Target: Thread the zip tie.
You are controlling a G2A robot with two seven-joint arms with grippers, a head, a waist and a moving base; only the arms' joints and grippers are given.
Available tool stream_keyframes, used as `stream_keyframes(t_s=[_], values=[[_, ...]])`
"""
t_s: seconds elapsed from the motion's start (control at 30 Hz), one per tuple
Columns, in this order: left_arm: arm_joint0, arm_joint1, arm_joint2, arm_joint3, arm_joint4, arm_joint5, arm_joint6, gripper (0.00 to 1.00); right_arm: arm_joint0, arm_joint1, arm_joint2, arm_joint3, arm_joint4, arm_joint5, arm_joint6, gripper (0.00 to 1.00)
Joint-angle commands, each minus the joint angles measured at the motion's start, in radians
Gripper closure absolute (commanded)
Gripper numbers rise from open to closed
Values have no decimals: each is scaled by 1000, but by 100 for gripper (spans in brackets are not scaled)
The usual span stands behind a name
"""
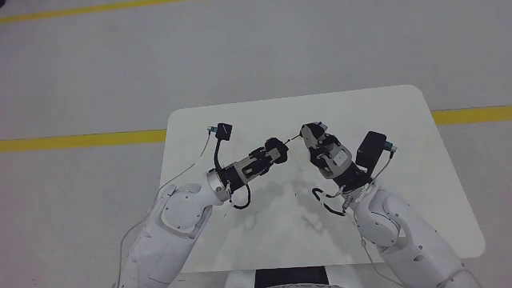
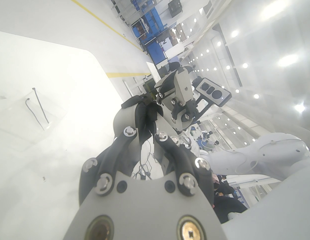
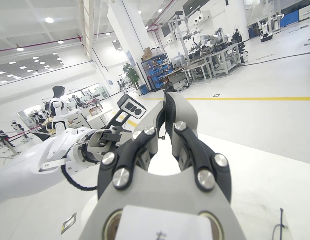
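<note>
Zip tie (image 1: 293, 138) above table (image 1: 400, 120); left gripper (image 1: 280, 147) and right gripper (image 1: 307, 135) both clenched on it.

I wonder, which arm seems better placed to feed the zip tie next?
Probably right: the right pincer grips the zip tie pointing at the left pincer, which is shut on its other end and can hold steady.

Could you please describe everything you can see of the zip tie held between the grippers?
The zip tie is a thin, dark, plastic-looking strip, nearly straight, bridging the short gap between the left gripper and the right gripper, both shut on it, above the white table. Its head is too small to make out.
</note>
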Motion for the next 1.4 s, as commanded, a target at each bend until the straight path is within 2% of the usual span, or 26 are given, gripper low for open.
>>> stream_keyframes(t_s=[0.0, 0.5, 0.93, 1.37], values=[[0, 0, 0, 0, 0, 0, 0, 100, 1, 0, -2, 1, 0, 0, 1, 100], [0, 0, 0, 0, 0, 0, 0, 100, 14, 0, -12, 17, 2, 0, 8, 100], [0, 0, 0, 0, 0, 0, 0, 100, 7, 1, -7, -3, -4, 0, 5, 100], [0, 0, 0, 0, 0, 0, 0, 100, 20, -2, -11, 21, -1, 0, 9, 100]])
